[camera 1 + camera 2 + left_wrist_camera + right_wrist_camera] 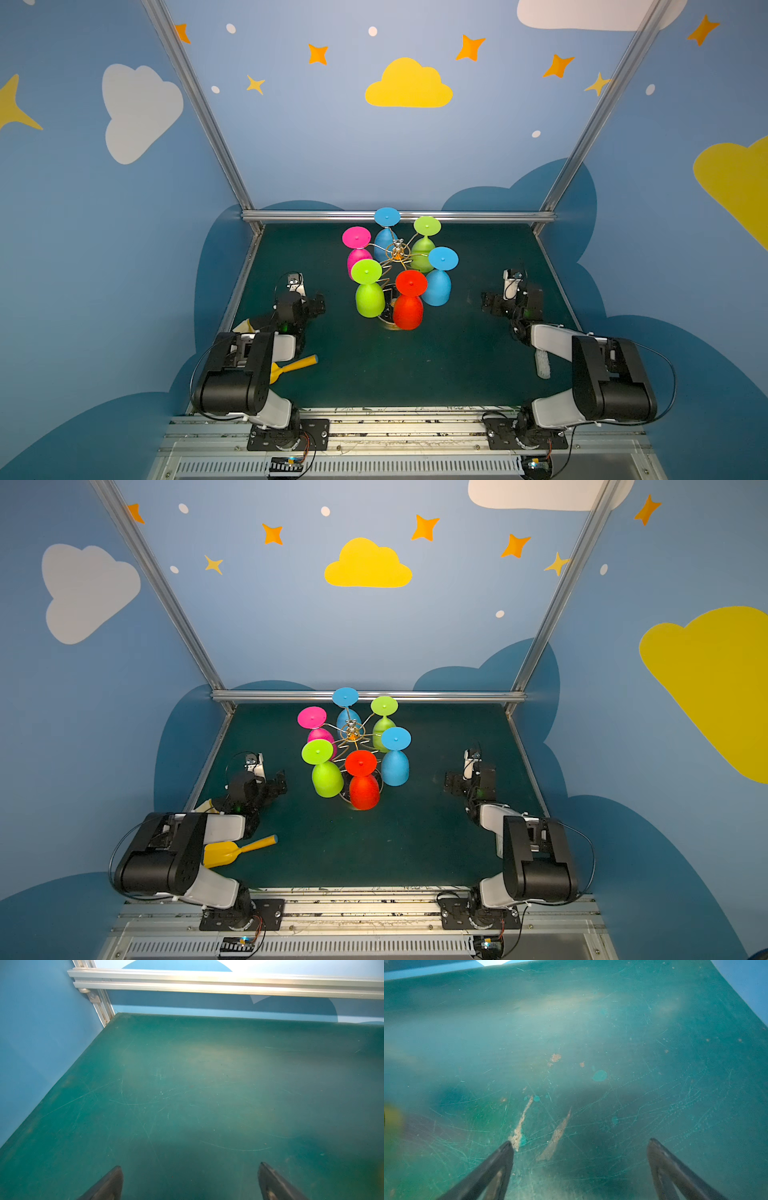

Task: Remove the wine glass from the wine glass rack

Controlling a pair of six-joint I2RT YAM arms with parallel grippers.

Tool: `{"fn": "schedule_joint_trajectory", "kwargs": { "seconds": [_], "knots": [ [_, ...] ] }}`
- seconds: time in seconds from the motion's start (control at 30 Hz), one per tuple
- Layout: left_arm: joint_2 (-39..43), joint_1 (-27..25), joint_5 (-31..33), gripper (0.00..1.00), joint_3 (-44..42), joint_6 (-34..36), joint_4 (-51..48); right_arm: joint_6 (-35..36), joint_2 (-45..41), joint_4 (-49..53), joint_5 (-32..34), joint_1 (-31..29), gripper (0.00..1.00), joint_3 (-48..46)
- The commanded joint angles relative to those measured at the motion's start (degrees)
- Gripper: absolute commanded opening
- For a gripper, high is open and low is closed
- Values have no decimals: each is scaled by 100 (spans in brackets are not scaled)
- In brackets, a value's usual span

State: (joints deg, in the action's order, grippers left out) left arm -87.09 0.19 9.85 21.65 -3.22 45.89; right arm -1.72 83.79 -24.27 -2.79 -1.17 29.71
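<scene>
Left gripper [190, 1167]: your jaws are spread wide with nothing between them. Only the two dark fingertips show in the left wrist view, and the rest is cut off at the frame edge.
Right gripper [580, 1141]: spread just as wide and also empty. Its tips are above a scuffed, scratched patch, and you cannot tell whether they touch it.
Table [415, 374]: a dark green mat, with each gripper low over its own side.
Wine glass rack [397, 251]: gold wire, standing mid-table toward the back rail. It is between your grippers and well apart from both.
Glasses: six hang upside down, feet up. Nearest you are the red glass [409, 305], near lime glass [369, 297] and near blue glass [438, 286]. Behind them are the pink glass [356, 255], far blue glass [384, 241] and far lime glass [424, 249].
Hidden: the rack's base is mostly behind the red and near lime bowls.
Yellow scoop [232, 850]: partly under your left arm.
White brush [542, 365]: partly behind your right arm.
Unclear: a yellow-green smear at the edge of the right wrist view is too blurred to name.
</scene>
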Motion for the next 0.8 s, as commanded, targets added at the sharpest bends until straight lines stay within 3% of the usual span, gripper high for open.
{"fn": "schedule_joint_trajectory", "kwargs": {
  "seconds": [0.0, 0.07, 0.1, 0.2, 0.3, 0.37, 0.43, 0.57, 0.77],
  "knots": [
    [528, -171, 176, 100, 149, 264, -339, 264, -509, 449, 22, 16, 99, 424],
    [1268, -302, 875, 100, 558, -154, -1913, -473, -909, 1508, 429, 18, 99, 984],
    [1681, -264, 1220, 100, 845, -847, -2851, -1000, -1088, 1896, 365, 86, 99, 1236],
    [2660, -203, 1094, 100, 1169, -2096, -4038, -2192, -1429, 2477, -552, 197, 99, 1741],
    [3519, -238, -35, 100, 1039, -1754, -3851, -2798, -1652, 2343, -1607, 264, 99, 1770],
    [3938, -209, -122, 100, 912, -1821, -3581, -3391, -1768, 1832, -2043, 326, 96, 1646],
    [4200, -125, -222, 100, 1007, -1867, -3579, -3686, -1884, 1214, -2494, 351, 84, 1489],
    [4200, 88, -742, 99, 1677, -1781, -3967, -3859, -1988, 1434, -3255, 328, 68, 1780],
    [3779, 204, -1262, 99, 2586, -1283, -4280, -3730, -2088, 2156, -4182, -37, 63, 2406]
  ]
}}
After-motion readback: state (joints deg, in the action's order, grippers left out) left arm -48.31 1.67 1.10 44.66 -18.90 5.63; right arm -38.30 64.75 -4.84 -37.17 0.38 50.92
